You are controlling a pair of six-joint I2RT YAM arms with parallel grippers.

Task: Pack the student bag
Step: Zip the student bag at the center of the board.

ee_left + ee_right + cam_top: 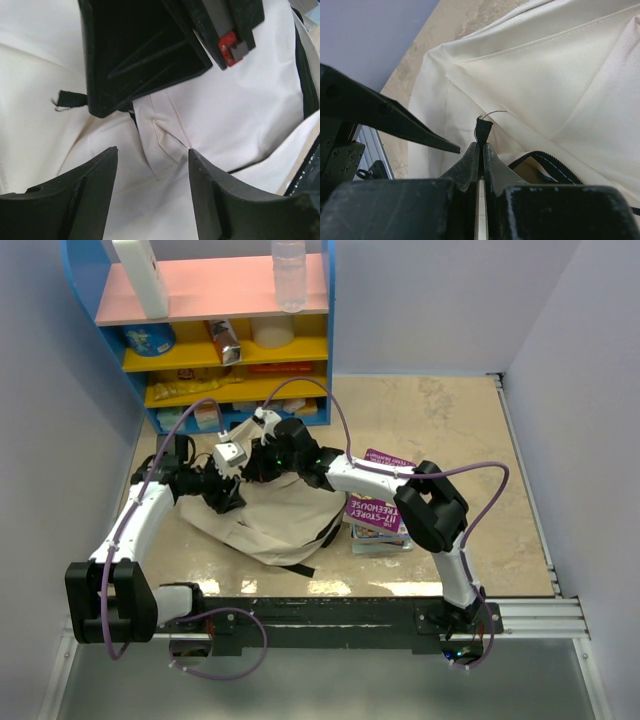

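Table (450, 430) first, operator: a pale stone-look top, and at its far left corner stands the bright shelf unit (230, 288), loaded with bottles and packets. Centre-left on that table lies the student bag (270, 525), slumped flat, cream fabric creased and folded over on itself, black straps trailing off its near edge. It looks limp and soft, so I'd expect it to sag wherever you let it go. Just right of it sits a small stack of books (378, 522), purple cover on top, close against the bag's right edge; whether they touch, I can't tell.

Judging by that, the packing proper has not begun. Nothing visible has gone in, and the job in hand looks like getting the mouth open. Your right wrist view shows a curve of black zipper (545, 159) with a dark gap beside it, so the opening is parted a little at least, not wide.

Now the claws. Your left gripper (152, 152) hangs over the cream cloth with its jaws spread and nothing between them: released. Your right gripper (481, 146), just beside it at the bag's far end, is clenched tight on a black tab (484, 126), a short strip of webbing with a loose thread at its tip.
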